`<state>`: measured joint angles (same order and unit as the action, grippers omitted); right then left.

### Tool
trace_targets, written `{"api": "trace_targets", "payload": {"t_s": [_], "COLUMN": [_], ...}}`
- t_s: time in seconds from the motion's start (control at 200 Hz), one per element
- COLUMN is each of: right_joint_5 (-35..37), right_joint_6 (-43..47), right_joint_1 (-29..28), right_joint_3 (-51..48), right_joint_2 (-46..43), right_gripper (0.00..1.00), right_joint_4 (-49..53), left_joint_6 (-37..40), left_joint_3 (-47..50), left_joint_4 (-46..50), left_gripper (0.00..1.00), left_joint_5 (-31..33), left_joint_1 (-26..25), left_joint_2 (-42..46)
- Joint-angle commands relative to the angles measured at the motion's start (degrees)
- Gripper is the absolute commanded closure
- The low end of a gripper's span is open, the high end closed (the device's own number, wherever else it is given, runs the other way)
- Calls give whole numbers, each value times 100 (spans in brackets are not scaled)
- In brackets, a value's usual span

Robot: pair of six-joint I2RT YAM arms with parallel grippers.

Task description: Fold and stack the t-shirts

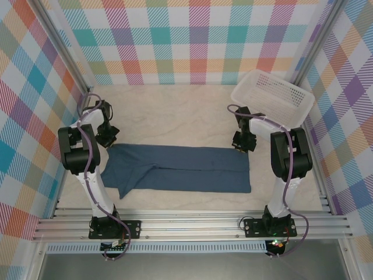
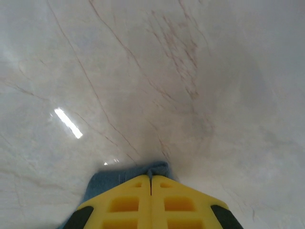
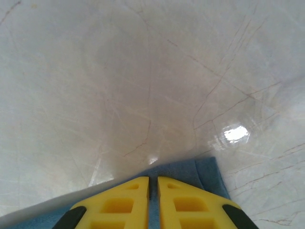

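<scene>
At the far edge of the t-shirt [image 1: 186, 169], the left gripper [image 1: 108, 140] and right gripper [image 1: 243, 144] each pinch a corner, jaws narrow.

Teal-blue t-shirt [image 1: 186, 170], white basket [image 1: 263, 109], seemingly marbled table [image 1: 175, 116]

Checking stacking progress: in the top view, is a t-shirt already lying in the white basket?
No, the basket holds no cloth; the t-shirt lies on the table.
</scene>
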<state>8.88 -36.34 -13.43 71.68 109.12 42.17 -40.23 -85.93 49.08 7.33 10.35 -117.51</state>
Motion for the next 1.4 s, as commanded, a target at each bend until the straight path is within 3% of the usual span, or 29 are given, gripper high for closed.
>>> {"api": "trace_targets", "payload": {"t_s": [0.0,0.315,0.405,0.49,0.59,0.8,0.88,0.955,1.045,1.205,1.395], "right_joint_5": [329,162,135,138,153,208,61,-85,-268,-389,-405], "right_joint_6": [117,195,307,424,552,689,681,690,715,750,710], "right_joint_1": [85,78,76,62,36,-141,-184,-238,-298,-350,-318], "right_joint_3": [6,89,152,243,302,271,192,87,-25,-123,-136], "right_joint_2": [284,408,391,327,141,-425,-534,-613,-677,-628,-391], "right_gripper": [89,89,86,82,78,75,75,75,75,74,71], "right_joint_4": [283,161,117,124,138,149,95,-10,-139,-218,-100], "left_joint_6": [76,350,368,417,540,343,180,3,-1,404,1129], "left_joint_3": [-467,-1279,-1408,-1365,-1365,-176,671,1272,1575,1835,1927], "left_joint_4": [251,540,756,748,815,785,464,383,581,361,-441], "left_gripper": [100,100,91,64,56,60,69,70,70,68,66], "left_joint_5": [334,131,343,571,1010,718,38,-487,-323,-612,-706], "left_joint_1": [227,239,226,223,48,-883,-1184,-1274,-1123,-305,-81], "left_joint_2": [-182,-804,-892,-659,-102,1424,1856,2049,2242,2418,2004]}}
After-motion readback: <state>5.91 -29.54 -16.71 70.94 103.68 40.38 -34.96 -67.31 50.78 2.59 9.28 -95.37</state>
